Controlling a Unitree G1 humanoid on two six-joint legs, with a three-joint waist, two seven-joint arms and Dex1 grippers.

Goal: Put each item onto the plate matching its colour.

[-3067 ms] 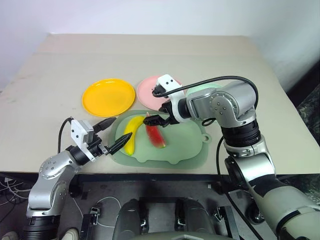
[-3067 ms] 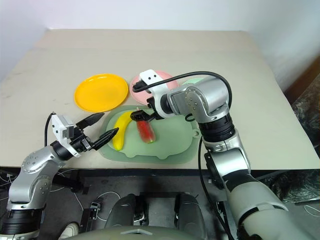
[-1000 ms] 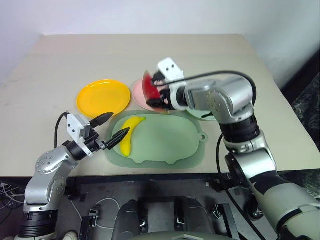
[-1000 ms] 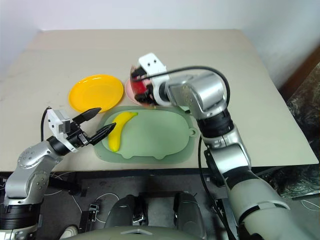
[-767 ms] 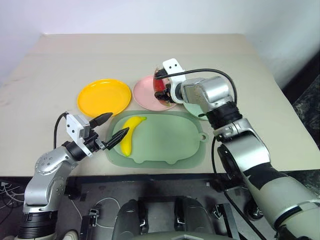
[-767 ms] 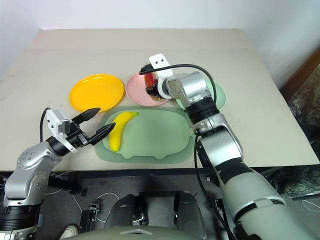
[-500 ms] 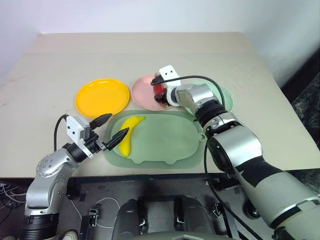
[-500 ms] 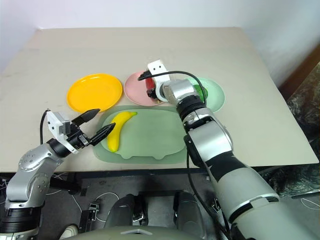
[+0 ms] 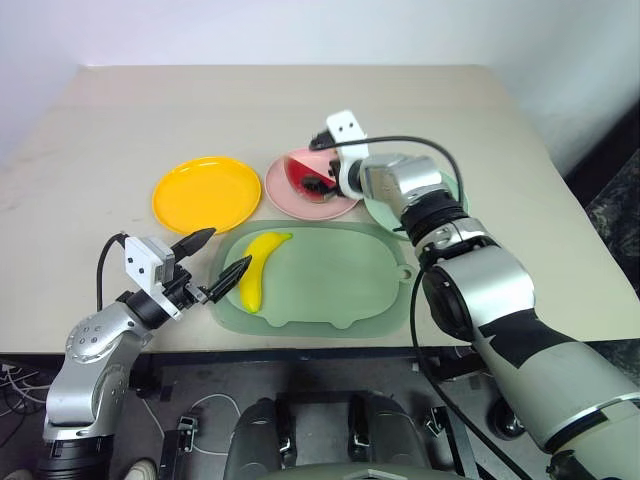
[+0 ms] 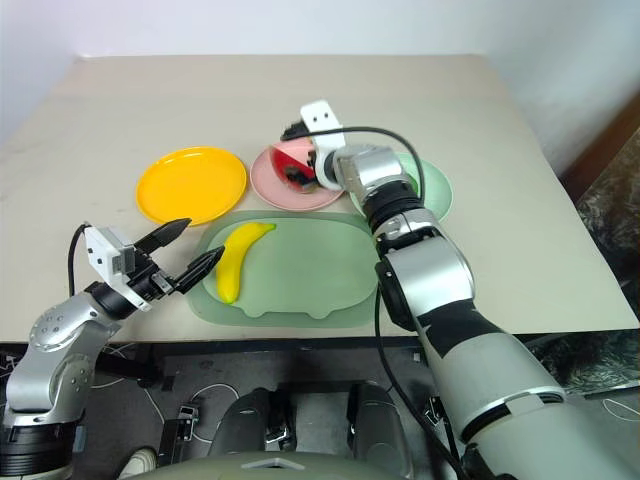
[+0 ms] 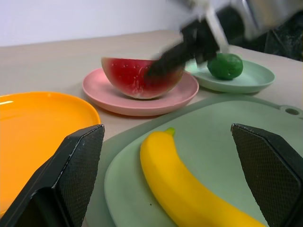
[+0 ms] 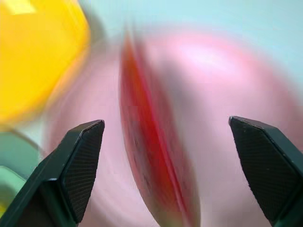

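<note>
1. The right gripper [image 12: 165, 156] hangs over the pink plate [image 9: 285, 190] with its two black fingers spread wide, one on either side of the watermelon wedge [image 9: 308, 176]. Neither finger visibly presses the wedge, so I judge it let go.
2. The wedge sits on the pink plate, red face turned towards the yellow-orange plate [image 9: 206, 193], rind down (it looks propped on its curve rather than lying flat).
3. Just beyond the right gripper, the round dark-green fruit [image 11: 226, 65] rests on the light mint-green plate [image 11: 258, 80], so that pair looks done as well.
4. The left gripper [image 9: 222, 272] hovers at the near-left edge of the pale-green tray [image 9: 340, 290], fingers apart and holding nothing. Its tips point at the banana [image 9: 257, 268] without touching it.
5. The banana lies on the tray's left part, stem end towards the plates. Its plate, the yellow-orange one, stands empty just beyond the tray's left corner.
6. What could go wrong:
   - The right fingers stand close around the wedge; drawing back at a slant could catch the rind and tip or drag it off the plate.
   - The wedge on its rounded rind may rock or roll at a light knock.
   - The banana is smooth and curved (a pinch off its middle could let it swivel or squirt out).
   - Carrying it low could clip the yellow-orange plate's rim and shove the plate along the table [image 9: 120, 120].
</note>
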